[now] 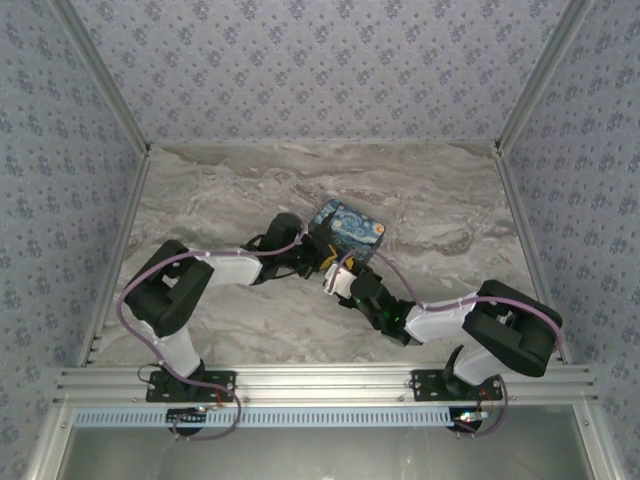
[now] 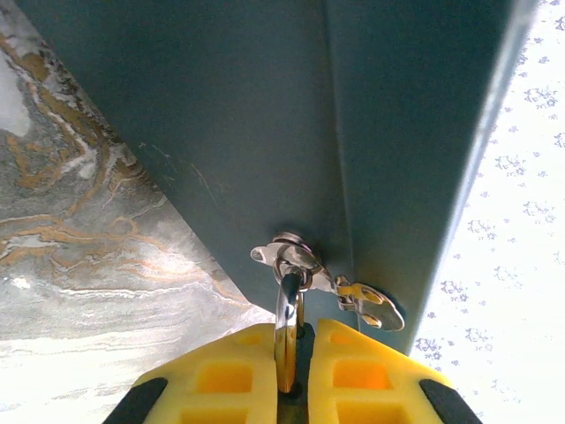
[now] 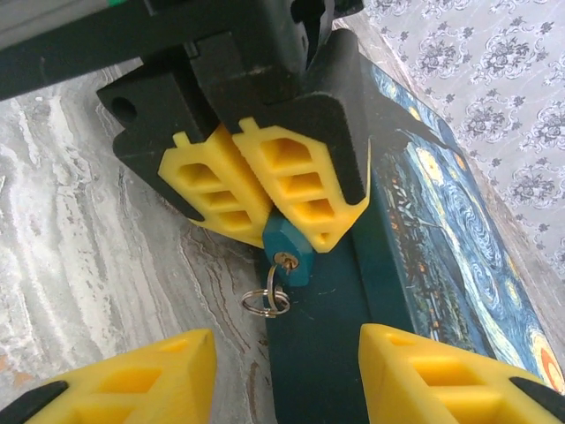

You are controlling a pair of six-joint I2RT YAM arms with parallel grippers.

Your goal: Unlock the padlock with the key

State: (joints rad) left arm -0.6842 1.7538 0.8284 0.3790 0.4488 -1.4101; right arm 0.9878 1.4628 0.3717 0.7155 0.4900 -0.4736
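Marble-look table with flowery grey wallpaper all round, and the blue starry-night box sits a bit right of the middle of the overhead shot. Both arms are crowded against its lower-left side.

In the right wrist view, the left gripper comes down from the top of the frame with its yellow jaws pinched shut on the little blue padlock, just above centre. The key looks plugged into the bottom of the lock, most of it hidden, and a small key ring dangles just below.

The right gripper sits at the bottom edge, jaws spread apart and gripping nothing.

The left wrist view shows the shackle threaded through the box's metal hasp, low centre.
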